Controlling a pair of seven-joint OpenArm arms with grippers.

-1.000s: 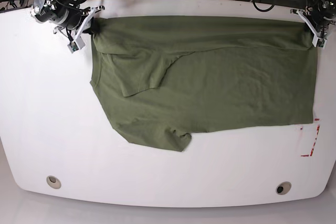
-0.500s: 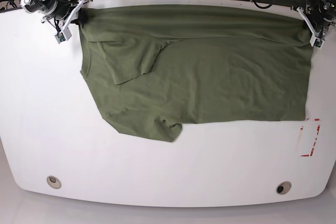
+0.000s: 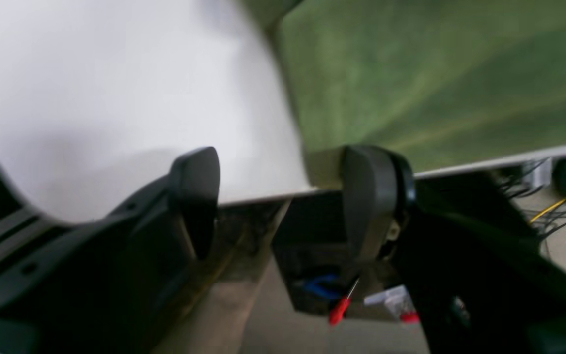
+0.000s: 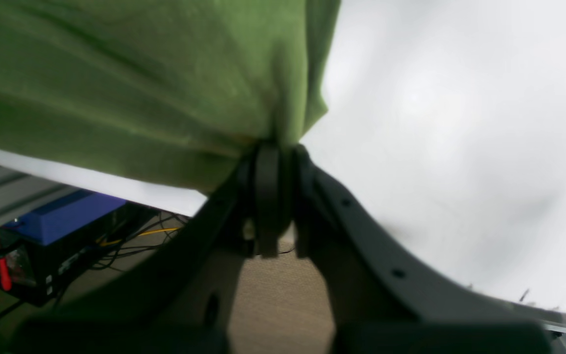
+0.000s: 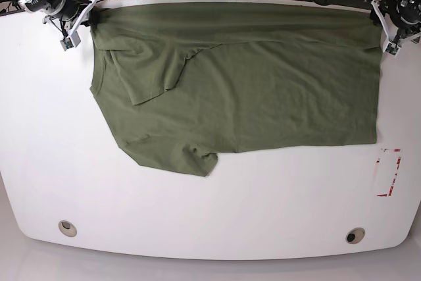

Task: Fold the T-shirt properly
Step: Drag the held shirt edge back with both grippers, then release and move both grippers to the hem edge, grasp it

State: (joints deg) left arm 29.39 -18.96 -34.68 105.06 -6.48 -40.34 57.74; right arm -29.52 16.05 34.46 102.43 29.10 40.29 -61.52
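The olive-green T-shirt [image 5: 250, 77] lies flat along the far half of the white table [image 5: 197, 222], one sleeve folded over its body at the left. At the far left corner my right gripper [image 5: 77, 23] is shut on the shirt's edge. In the right wrist view the cloth [image 4: 140, 73] bunches into the closed right gripper [image 4: 273, 162]. My left gripper [image 5: 387, 31] is at the far right corner. In the left wrist view the left gripper [image 3: 283, 196] stands open over the table edge, with the shirt's corner [image 3: 322, 164] just beside one fingertip [image 3: 369, 196] and nothing between the fingers.
A red-marked rectangle [image 5: 388, 172] is on the table's right side, below the shirt. Two round holes [image 5: 66, 228] [image 5: 355, 235] sit near the front edge. Cables and a blue box [image 4: 62, 221] lie on the floor behind the far edge.
Both arms pulled the shirt toward the far edge, and its top now lies along that edge. The left gripper opened and let go of its corner. The right gripper stayed shut.
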